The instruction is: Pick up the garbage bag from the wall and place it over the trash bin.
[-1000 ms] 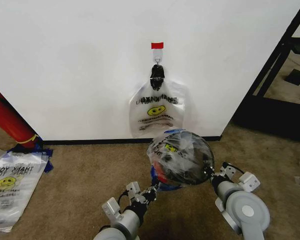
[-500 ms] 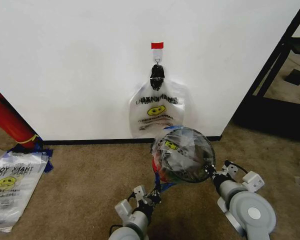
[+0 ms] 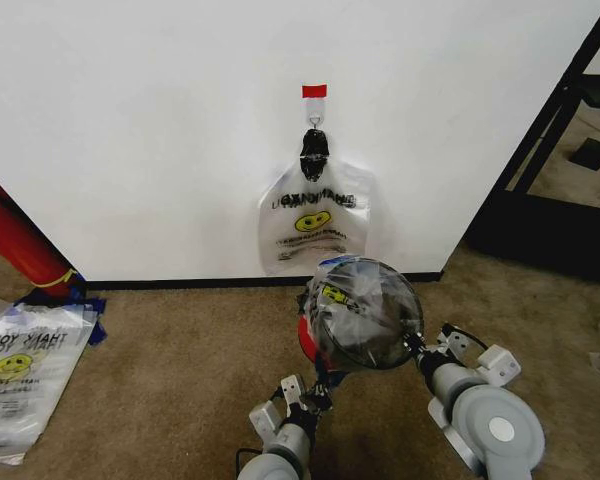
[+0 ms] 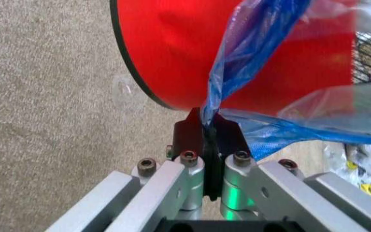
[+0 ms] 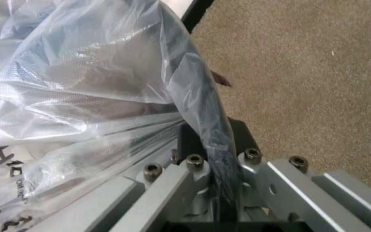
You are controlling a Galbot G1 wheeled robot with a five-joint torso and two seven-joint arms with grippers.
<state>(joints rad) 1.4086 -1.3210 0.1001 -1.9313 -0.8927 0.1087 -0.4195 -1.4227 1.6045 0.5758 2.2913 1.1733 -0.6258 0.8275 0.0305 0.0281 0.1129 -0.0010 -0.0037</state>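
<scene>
Stretching the garbage bag (image 3: pixel 358 300) evenly over the trash bin (image 3: pixel 365 325) asks both tools to draw down together, gently, since the thin crinkly film tears easily. Left tool (image 4: pixel 206 126) pinches a blue strip beside the red base; right tool (image 5: pixel 212 145) clamps clear plastic at the black mesh rim.

Left pincer (image 4: pixel 206 126) clamped shut, low and forward — right pincer (image 5: pixel 216 145) likewise, arm reaching inward

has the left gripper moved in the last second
Yes. The left gripper, shut on the garbage bag, shifted rightward relative to the wall.
</scene>
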